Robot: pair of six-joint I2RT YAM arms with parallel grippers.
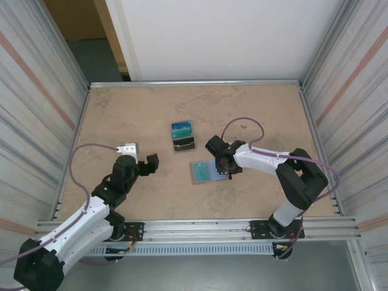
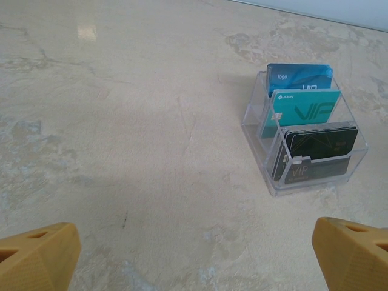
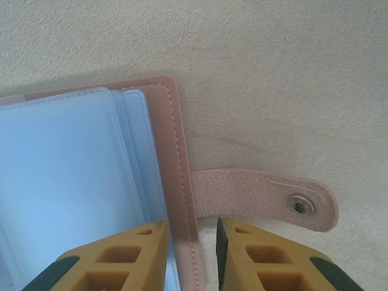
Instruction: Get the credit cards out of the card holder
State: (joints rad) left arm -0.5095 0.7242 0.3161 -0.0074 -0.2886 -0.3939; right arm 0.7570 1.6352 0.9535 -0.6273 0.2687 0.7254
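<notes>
the card holder [image 1: 201, 172] lies open on the table [image 1: 133, 115], near the middle. the right gripper [image 3: 193, 225] keeps narrow fingers [image 3: 121, 257] astride its pink right edge; grip or not, i cannot tell. the left gripper [image 1: 150, 163], at left, is wide open.

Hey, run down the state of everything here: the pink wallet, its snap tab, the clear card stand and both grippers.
Card holder, open, lying flat on the table.
Snap tab, unfastened, lying flat beside it.
Clear stand, upright, cards standing in its slots.
Left gripper, open, empty, above the table.
Right gripper, jaws narrow, straddling the tab-side edge of the card holder; grip unclear.
</notes>
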